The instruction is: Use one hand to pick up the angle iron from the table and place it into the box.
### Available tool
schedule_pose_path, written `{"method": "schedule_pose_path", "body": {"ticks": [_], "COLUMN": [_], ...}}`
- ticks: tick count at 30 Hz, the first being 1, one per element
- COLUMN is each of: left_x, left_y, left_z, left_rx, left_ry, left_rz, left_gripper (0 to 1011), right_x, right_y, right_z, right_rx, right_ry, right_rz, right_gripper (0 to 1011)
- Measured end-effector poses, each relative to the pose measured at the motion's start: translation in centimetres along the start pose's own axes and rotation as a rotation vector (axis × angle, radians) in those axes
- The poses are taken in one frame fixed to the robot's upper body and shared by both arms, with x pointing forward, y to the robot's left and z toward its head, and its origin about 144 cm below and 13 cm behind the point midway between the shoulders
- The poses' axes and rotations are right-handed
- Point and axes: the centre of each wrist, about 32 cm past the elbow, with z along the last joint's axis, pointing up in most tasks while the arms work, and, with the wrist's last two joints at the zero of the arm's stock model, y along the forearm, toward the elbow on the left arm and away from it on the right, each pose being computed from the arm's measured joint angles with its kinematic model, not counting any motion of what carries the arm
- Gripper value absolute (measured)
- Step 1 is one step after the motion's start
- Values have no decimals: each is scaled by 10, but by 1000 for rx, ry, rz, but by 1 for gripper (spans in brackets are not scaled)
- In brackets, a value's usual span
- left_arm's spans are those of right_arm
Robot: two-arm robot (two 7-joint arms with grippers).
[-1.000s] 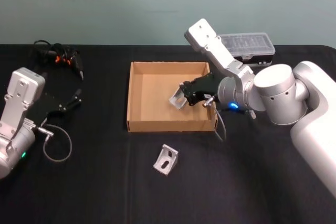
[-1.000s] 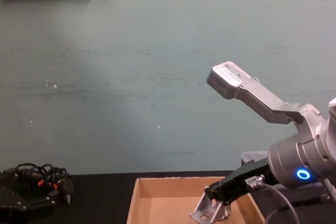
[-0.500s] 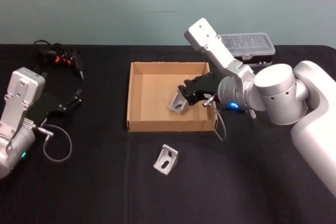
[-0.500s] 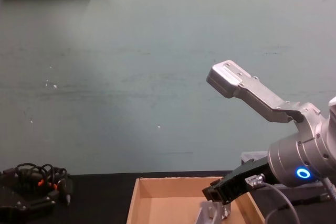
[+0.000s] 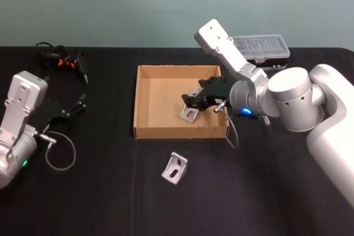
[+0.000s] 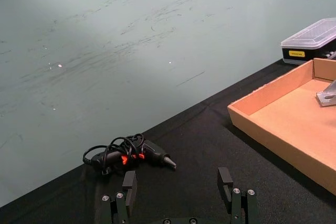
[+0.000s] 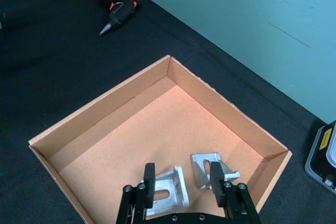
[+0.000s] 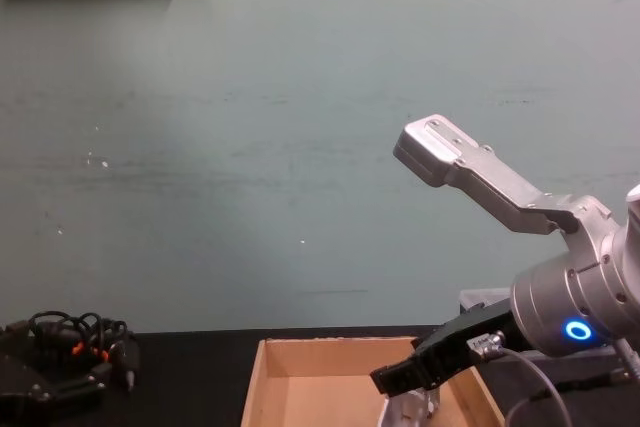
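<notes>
Angle iron (image 7: pixel 167 192) rests in the box (image 5: pixel 145 131) near its right wall, between my right pincer's (image 7: pixel 182 174) released fingers. Placing looks done, so next I lift straight out. My left pincer (image 6: pixel 177 184) idles open by the table's (image 5: pixel 276 192) left edge.

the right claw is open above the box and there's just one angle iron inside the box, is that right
Wrong on the count: the box holds two angle irons. The right wrist view shows one angle iron lying under the open right claw and a second angle iron beside it on the box floor. The left claw sits parked over the table.
</notes>
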Motion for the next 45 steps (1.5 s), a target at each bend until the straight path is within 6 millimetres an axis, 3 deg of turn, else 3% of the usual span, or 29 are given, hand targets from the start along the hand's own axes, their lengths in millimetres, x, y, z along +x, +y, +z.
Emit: {"method": "schedule_pose_path", "body": {"ticks": [1, 13, 28, 45], "left_x": [0, 0, 0, 0], "left_y": [0, 0, 0, 0], "left_z": [0, 0, 0, 0], "left_rx": [0, 0, 0, 0], "left_ry": [0, 0, 0, 0], "left_rz": [0, 0, 0, 0], "left_gripper": [1011, 1011, 1011, 1011], "right_x": [0, 0, -4, -29], "right_y": [0, 0, -15, -68], "right_z": [0, 0, 6, 2], "right_rx": [0, 2, 60, 46], "right_ry": [0, -1, -39, -73], "right_rz": [0, -2, -4, 85], "right_gripper": [678, 991, 1003, 1003]}}
